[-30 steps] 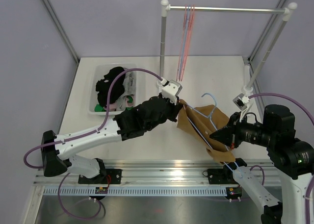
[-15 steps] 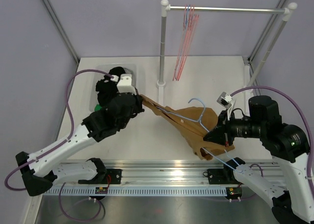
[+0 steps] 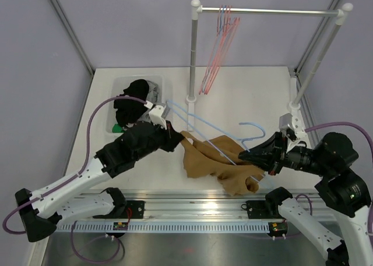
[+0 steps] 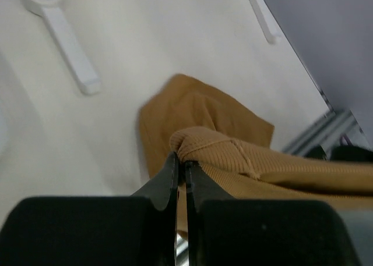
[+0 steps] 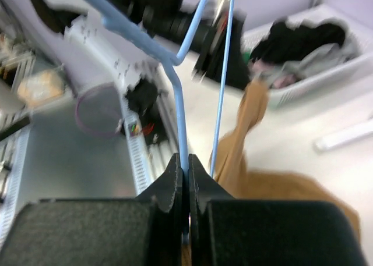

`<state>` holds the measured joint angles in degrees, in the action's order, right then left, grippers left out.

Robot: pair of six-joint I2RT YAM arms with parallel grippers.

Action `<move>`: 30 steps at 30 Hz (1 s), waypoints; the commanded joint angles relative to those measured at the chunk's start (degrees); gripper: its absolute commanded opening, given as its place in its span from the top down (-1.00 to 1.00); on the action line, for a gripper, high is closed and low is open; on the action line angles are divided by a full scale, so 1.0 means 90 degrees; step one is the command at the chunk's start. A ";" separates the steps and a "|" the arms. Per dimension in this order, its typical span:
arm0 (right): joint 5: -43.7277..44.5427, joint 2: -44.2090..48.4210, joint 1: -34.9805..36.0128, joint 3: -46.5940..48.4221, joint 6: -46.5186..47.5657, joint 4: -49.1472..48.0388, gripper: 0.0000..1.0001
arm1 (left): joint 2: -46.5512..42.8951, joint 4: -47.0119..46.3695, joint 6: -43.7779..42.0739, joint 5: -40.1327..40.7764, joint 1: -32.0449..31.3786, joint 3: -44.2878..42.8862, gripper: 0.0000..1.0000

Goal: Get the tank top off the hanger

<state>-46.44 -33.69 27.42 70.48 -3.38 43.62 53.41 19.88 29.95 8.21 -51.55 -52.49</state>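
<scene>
Left gripper (image 4: 181, 164) is clenched on a ribbed edge of the tank top (image 4: 204, 117). The fabric bunches right at its tips, and the rest sags ahead of and below them. Right gripper (image 5: 185, 161) is clamped on the blue wire of the hanger (image 5: 176, 97), which runs up and away from its tips. We read this as an anchor-and-pull split: one arm fixes the hanger, the other drags the cloth off. The top looks draped over the wire just ahead of the right gripper, so we judge it not free yet.

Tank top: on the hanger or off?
Cannot tell: one hanger end is bare, but its wires cross the tank top, gripped by the left tool.
</scene>
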 commanded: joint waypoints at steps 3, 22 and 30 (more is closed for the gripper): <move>0.1969 0.0540 0.0059 -0.1334 -0.1710 -0.4011 1.00 | -0.0475 -0.1592 -0.0320 -0.1615 -0.1174 0.0967 1.00; 0.6712 -0.0591 0.0059 0.1064 -0.1705 0.0699 1.00 | 0.0306 0.2098 0.1038 0.3220 -0.0924 -0.0134 0.92; 0.7024 -0.1968 0.0069 0.2148 -0.1257 0.1590 1.00 | 0.0179 0.2059 0.0354 0.2107 -0.0249 -0.0574 0.21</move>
<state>12.93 -46.92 27.70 85.89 -17.41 54.46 56.23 39.03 35.44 30.50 -53.87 -54.37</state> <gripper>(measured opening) 0.034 0.361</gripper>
